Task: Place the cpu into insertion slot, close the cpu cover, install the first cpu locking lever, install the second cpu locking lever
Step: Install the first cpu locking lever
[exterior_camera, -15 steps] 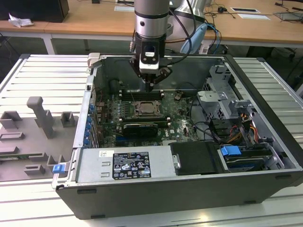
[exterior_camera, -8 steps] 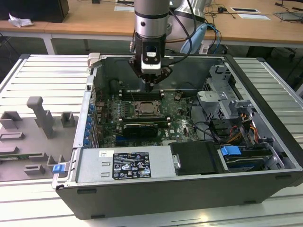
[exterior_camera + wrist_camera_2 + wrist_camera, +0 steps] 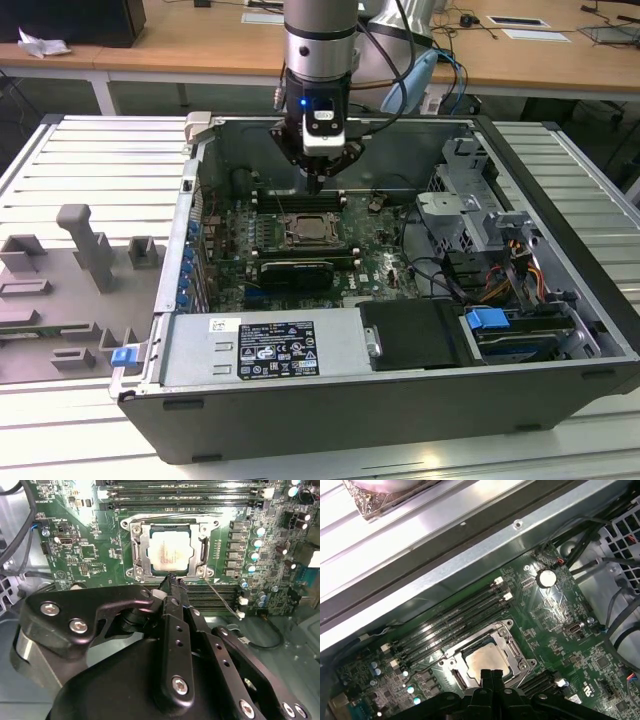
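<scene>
The cpu (image 3: 169, 551) (image 3: 487, 660), a pale silver square, lies flat in the insertion slot (image 3: 308, 230) on the green board. The cpu cover (image 3: 141, 550) (image 3: 514, 649), a silver frame plate, lies down around it. One thin wire lever (image 3: 222, 599) slants away from the frame's corner. Another lever (image 3: 165, 514) runs along the frame's far edge. My gripper (image 3: 172, 581) (image 3: 491, 672) (image 3: 316, 183) is shut with nothing between its fingers. Its tip hovers well above the slot.
Long black memory slots (image 3: 185, 492) flank the socket on both sides. A black expansion card (image 3: 295, 270) sits nearby, and a drive cage (image 3: 470, 200) with cables is at the exterior view's right. The case wall (image 3: 470, 560) rises close by. Grey fixtures (image 3: 90, 250) stand outside the case.
</scene>
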Tool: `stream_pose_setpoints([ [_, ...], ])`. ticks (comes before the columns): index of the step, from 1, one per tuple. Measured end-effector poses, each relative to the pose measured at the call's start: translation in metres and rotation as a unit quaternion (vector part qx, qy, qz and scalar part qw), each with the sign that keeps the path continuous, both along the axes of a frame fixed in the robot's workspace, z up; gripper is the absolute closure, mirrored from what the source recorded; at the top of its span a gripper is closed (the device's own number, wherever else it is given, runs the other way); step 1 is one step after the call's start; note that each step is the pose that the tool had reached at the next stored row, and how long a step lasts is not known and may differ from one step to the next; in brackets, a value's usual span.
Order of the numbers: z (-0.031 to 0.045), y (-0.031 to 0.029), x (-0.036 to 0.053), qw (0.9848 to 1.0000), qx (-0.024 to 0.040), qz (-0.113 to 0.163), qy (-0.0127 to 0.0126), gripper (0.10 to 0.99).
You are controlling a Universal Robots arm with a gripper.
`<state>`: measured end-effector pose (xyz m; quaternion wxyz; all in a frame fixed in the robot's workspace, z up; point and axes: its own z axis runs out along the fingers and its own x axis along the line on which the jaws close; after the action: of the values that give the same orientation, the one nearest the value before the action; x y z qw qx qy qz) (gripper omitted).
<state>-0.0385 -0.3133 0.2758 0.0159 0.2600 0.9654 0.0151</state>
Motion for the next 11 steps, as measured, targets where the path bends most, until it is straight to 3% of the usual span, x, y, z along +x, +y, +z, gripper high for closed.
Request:
stream_pose_setpoints([
  [3,0.0,-0.0002,-0.0001,0.9999,0.0,0.015,0.0,0.98],
  [7,0.0,-0.0002,-0.0002,0.9979,0.0,0.065,0.0,0.98],
  [11,0.0,-0.0002,-0.0002,0.9958,0.0,0.091,0.0,0.98],
])
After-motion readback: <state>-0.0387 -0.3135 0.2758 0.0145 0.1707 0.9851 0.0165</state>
